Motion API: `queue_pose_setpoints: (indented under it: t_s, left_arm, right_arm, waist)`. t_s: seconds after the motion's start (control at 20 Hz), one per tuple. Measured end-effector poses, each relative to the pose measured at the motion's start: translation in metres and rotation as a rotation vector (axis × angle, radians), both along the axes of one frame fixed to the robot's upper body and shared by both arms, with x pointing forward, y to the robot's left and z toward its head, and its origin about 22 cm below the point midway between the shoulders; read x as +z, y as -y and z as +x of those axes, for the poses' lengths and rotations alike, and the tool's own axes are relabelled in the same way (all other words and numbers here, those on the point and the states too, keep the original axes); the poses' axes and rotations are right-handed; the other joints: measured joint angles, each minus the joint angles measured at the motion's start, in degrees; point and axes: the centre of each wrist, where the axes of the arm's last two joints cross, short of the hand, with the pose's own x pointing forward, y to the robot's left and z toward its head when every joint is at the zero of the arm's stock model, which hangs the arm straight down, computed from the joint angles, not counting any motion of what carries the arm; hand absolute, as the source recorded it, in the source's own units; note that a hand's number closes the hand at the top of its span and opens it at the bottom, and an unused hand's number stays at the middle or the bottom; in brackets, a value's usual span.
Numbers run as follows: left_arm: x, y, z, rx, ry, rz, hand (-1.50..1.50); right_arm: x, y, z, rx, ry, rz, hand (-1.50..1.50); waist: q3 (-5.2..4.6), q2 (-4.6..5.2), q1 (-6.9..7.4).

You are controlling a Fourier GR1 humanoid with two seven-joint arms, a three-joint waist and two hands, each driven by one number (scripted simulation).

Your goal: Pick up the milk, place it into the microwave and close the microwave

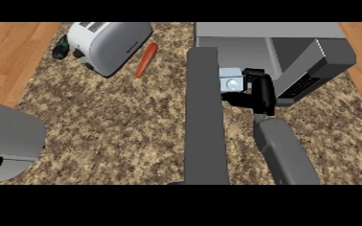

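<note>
A: Where is the milk (231, 81) sitting right now?

B: It is being held in the right hand (259, 92), just in front of the microwave (283, 43). The black fingers are curling round the pale blue carton from its right side, and the carton is showing at the hand's left, right beside the open microwave door (206, 115).

A: So the door is standing open?

B: Yes. It is running as a long grey slab from the microwave's left front corner down toward the view's lower edge. The carton is hanging between that door and the dark opening of the microwave, not inside it yet.

A: And the right forearm (283, 151)?

B: It is coming up from the lower edge, right of the door, and ending at the hand.

A: What is the left hand doing?

B: I am only seeing a grey forearm (17, 141) at the left edge. The hand itself is not showing.

A: Anything else lying on the counter (113, 124)?

B: A toaster (113, 45) is lying at the upper left, with a dark round thing (61, 49) touching its left side, too small to tell what. A carrot (145, 60) is lying just right of the toaster, well apart from the milk.
</note>
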Motion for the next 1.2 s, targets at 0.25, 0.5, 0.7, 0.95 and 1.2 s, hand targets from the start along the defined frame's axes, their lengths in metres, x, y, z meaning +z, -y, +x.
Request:
queue_pose_setpoints:
  t_s: [0.25,0.5,0.7,0.95,1.2]
  left_arm:
    - [-0.002,-0.002,0.005,-0.003,0.001,0.003,-1.50]
    - [-0.005,-0.002,0.013,-0.014,-0.006,-0.001,-1.50]
    - [-0.006,-0.009,0.014,-0.021,0.001,-0.002,-1.50]
    - [-0.008,-0.014,0.021,-0.028,0.006,-0.003,-1.50]
    - [-0.012,-0.014,0.025,-0.042,0.003,-0.010,-1.50]
  right_arm:
    - [-0.014,0.009,0.022,-0.007,0.015,-0.007,1.50]
    - [-0.014,0.009,0.038,-0.024,0.071,-0.064,1.50]
    - [-0.009,0.008,0.048,-0.049,0.113,-0.119,1.50]
    - [0.002,0.004,0.059,-0.096,0.150,-0.227,1.50]
    - [0.011,-0.002,0.067,-0.141,0.177,-0.428,1.50]
  waist:
    - [-0.07,0.24,0.71]
    - [-0.10,0.48,1.27]
    - [-0.10,0.69,1.88]
    - [-0.11,1.00,2.51]
    - [-0.13,1.33,3.28]
